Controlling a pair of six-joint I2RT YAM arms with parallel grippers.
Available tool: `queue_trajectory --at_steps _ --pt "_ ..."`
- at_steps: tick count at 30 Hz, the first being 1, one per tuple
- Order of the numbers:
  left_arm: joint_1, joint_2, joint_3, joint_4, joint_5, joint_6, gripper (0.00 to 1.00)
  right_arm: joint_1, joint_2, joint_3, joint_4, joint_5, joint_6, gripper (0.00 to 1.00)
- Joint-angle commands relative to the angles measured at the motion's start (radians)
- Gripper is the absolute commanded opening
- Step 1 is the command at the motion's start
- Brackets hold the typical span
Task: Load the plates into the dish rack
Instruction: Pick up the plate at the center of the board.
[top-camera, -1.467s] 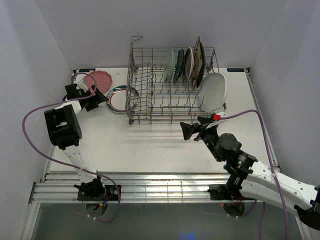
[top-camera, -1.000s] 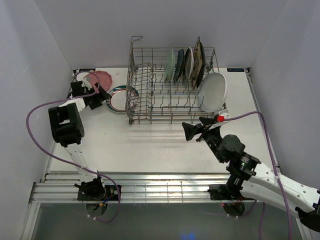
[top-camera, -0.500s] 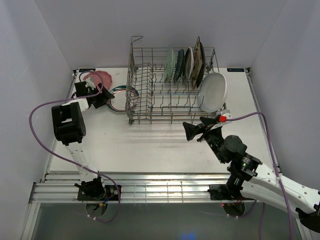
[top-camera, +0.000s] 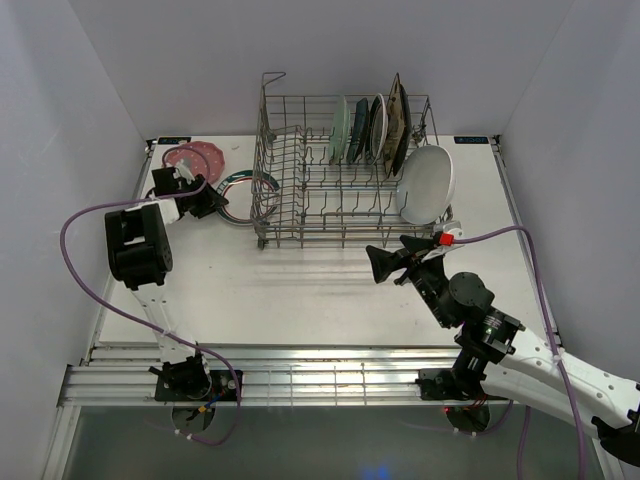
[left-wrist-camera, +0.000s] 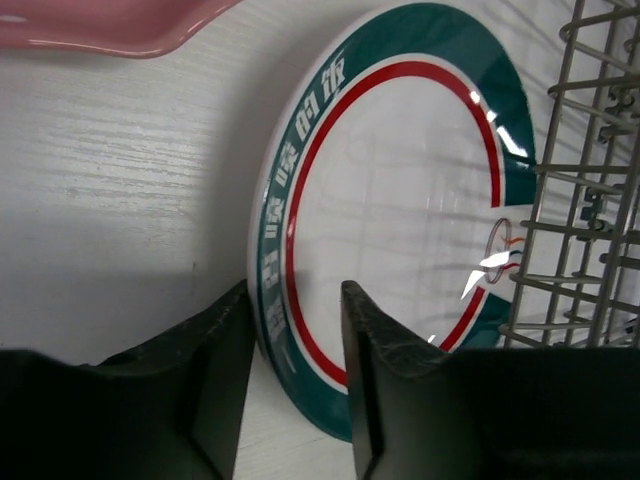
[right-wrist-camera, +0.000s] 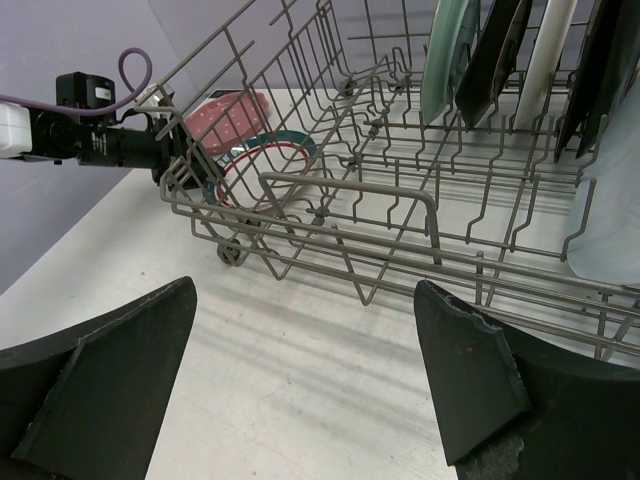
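Left fingers (left-wrist-camera: 385, 400) straddle the teal-rimmed plate's (left-wrist-camera: 400, 200) near edge; whether they pinch it, I cannot tell. Right fingers (right-wrist-camera: 110, 370) stand wide apart. Plate likely stiff, slick, breakable: pinch the rim.

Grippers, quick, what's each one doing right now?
Left gripper: jaws astride the rim of the teal-and-red-rimmed plate; whether it grips cannot be told.
Right gripper: open, holding nothing.

My left arm (top-camera: 135, 250) and right arm (top-camera: 470, 305) are white with black joints and 2 purple cables (top-camera: 63, 245); the fingers (left-wrist-camera: 225, 385) on my left gripper (left-wrist-camera: 295, 300) are black.
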Motion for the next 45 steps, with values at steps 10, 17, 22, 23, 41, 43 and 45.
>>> queue_trajectory --at_steps 10,17,22,23,41,43,45 --pt "0.003 0.033 0.012 -0.042 0.024 0.028 0.0 0.007 -0.012 -0.003 0.032 0.009 0.016 0.95" --pt "0.043 -0.01 -0.014 -0.036 -0.016 0.024 0.0 0.007 0.003 0.0 0.037 0.0 0.019 0.95" --pt "0.078 -0.039 -0.037 -0.028 -0.012 0.021 0.0 0.007 0.011 0.003 0.041 -0.009 0.019 0.95" --pt "0.083 -0.04 -0.04 -0.026 0.001 0.021 0.0 0.007 0.011 0.003 0.043 -0.011 0.019 0.95" --pt "0.218 -0.277 -0.146 -0.06 0.091 0.084 0.0 0.007 0.024 0.007 0.038 -0.022 0.022 0.95" --pt "0.247 -0.313 -0.161 -0.071 0.117 0.091 0.0 0.007 0.026 0.009 0.037 -0.026 0.022 0.95" --pt "0.261 -0.341 -0.173 -0.08 0.149 0.11 0.0 0.007 0.03 0.012 0.04 -0.034 0.022 0.95"
